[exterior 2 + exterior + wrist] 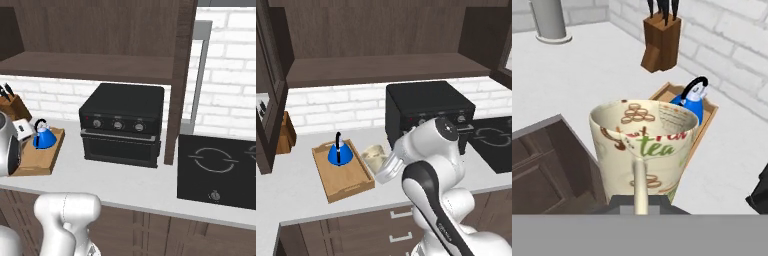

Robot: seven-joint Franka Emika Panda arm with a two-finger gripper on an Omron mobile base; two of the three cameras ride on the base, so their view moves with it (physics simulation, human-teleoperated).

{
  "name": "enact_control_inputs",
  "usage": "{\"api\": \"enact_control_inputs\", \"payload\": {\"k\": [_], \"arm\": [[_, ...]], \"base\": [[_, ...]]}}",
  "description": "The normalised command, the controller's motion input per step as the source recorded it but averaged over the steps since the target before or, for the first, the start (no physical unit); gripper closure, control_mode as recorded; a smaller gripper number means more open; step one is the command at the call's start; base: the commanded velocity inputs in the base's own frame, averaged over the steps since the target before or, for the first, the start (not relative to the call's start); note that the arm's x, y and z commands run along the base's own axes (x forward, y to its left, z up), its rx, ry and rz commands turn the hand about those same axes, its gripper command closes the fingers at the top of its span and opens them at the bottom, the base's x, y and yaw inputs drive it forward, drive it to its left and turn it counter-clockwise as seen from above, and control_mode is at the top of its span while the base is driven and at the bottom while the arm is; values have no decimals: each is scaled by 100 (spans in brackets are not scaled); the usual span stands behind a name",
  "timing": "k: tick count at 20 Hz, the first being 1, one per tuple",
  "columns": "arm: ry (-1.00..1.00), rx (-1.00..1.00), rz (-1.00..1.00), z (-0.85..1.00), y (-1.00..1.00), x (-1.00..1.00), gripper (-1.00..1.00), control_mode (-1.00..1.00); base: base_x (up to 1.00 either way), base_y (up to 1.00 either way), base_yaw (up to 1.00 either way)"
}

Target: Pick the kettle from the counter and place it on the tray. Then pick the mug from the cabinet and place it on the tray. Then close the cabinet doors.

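Mug in my grip, held beside the tray

My arm [431,165] is bent forward and low over the counter [301,192], and my gripper [641,204] is clamped on the mug [643,145] by its handle side, mouth tilted toward the hand camera. The mug hangs just right of the tray [343,187], where the kettle [338,152] already stands. The cabinet [381,30] above is open.
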Motion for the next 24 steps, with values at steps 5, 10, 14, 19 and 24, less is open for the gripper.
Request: {"api": "enact_control_inputs", "payload": {"k": [5, 10, 14, 19, 24], "arm": [[-12, 0, 0, -24, 1, 0, 100, -100], [-26, 0, 0, -15, 0, 0, 100, -100], [-25, 0, 2, -17, -5, -2, 100, -100], [-19, 0, 0, -15, 0, 0, 100, -100], [-1, 3, 1, -16, 0, 12, 100, -100]], "base": [[0, 0, 0], [0, 0, 0], [0, 0, 0], [0, 0, 0], [0, 0, 0]]}}
